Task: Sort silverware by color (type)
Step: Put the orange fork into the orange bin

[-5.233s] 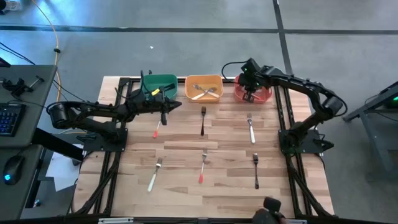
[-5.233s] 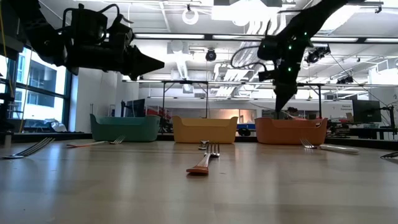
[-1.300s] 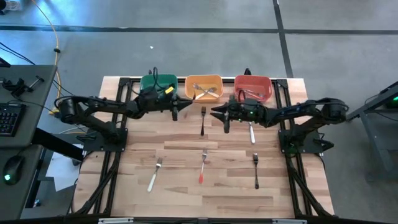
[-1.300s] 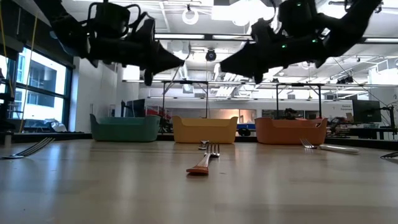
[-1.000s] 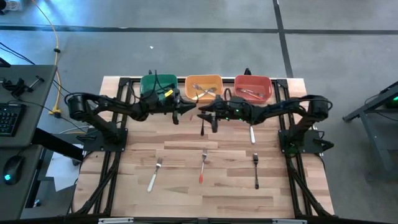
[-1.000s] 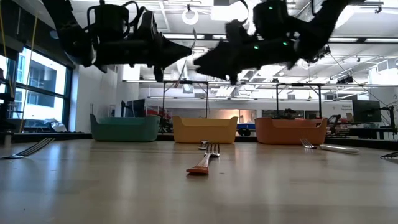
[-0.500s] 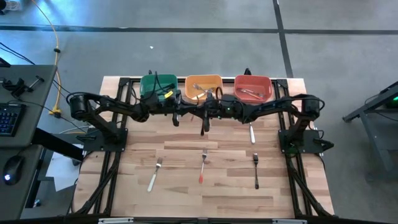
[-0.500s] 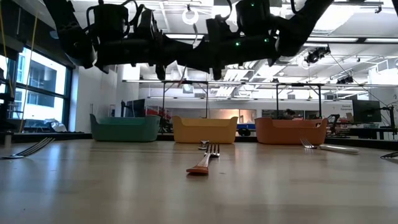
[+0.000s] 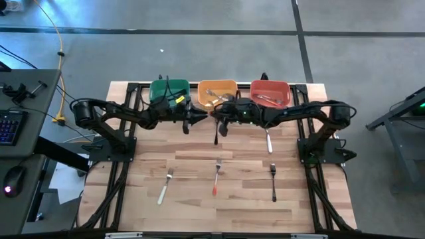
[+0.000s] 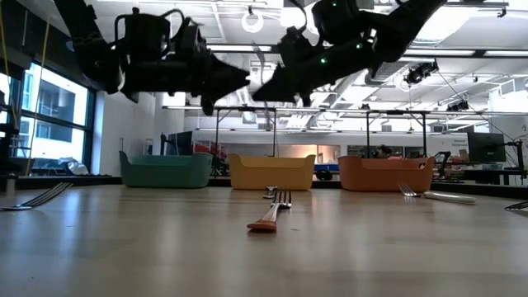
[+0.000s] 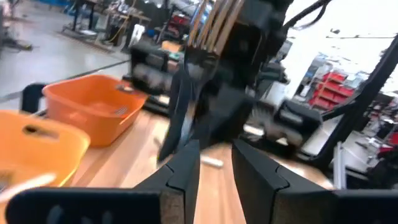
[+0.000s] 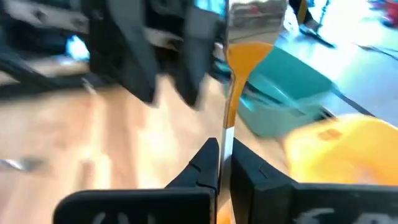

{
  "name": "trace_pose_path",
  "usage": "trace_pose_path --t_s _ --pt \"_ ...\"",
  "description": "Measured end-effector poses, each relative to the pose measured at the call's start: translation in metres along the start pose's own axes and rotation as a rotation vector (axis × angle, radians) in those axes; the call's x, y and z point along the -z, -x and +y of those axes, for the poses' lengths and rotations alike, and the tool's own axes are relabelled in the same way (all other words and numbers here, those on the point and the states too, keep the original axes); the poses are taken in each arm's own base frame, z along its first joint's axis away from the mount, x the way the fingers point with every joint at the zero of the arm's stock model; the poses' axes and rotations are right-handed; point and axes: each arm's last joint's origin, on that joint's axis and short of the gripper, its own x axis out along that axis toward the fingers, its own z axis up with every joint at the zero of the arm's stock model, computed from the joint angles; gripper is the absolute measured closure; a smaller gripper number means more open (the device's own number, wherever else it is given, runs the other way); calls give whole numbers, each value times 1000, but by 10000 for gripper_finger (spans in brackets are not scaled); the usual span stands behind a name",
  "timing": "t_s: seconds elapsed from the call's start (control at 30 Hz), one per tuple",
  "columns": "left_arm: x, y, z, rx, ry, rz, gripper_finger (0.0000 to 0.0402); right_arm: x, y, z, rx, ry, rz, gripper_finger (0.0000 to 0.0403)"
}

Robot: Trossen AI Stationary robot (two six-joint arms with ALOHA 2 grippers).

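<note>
My right gripper (image 9: 214, 114) (image 12: 224, 158) is shut on a red-handled fork (image 12: 231, 93) in the air in front of the orange bin (image 9: 218, 85). The fork's metal head (image 10: 261, 56) points up. My left gripper (image 9: 193, 114) (image 11: 217, 162) is open and empty. It faces the right gripper from the table's left, a short gap away. A black-handled fork (image 9: 216, 133) lies flat on the table under the two grippers. My right gripper pinches the red-handled fork between its two fingers, on the lower part of the handle (image 12: 227, 135). The fingers come roughly level from the table's right. The fork stands up past the fingertips, head up, lifted clear of the table.
A green bin (image 9: 168, 89), the orange bin holding silver forks, and a red bin (image 9: 270, 93) holding a fork stand along the far edge. A white-handled fork (image 9: 268, 139) lies to the right. A white-handled (image 9: 165, 186), a red-handled (image 9: 216, 179) and a black-handled fork (image 9: 273, 182) lie nearer.
My right gripper has gone toward the table's left until it met my left gripper over the black-handled fork. It has then drawn back a little, so the two grippers now stand apart. The upright red-handled fork stays with my right gripper.
</note>
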Motion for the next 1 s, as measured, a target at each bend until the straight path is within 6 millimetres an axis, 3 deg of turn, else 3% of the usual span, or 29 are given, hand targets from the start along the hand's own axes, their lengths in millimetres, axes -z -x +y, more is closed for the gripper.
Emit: trace_pose_path --t_s 0.23,0.53,0.77,1.0 --pt "22 22 7 -56 19 52 337 -5 40 -30 212 78 248 402" --pt "36 36 6 -115 -40 66 379 28 101 -115 549 142 807 402" --pt "36 36 7 -118 -41 66 390 50 113 -165 625 118 960 402" --pt "36 36 7 -118 -48 67 390 79 102 -184 581 111 1074 402"
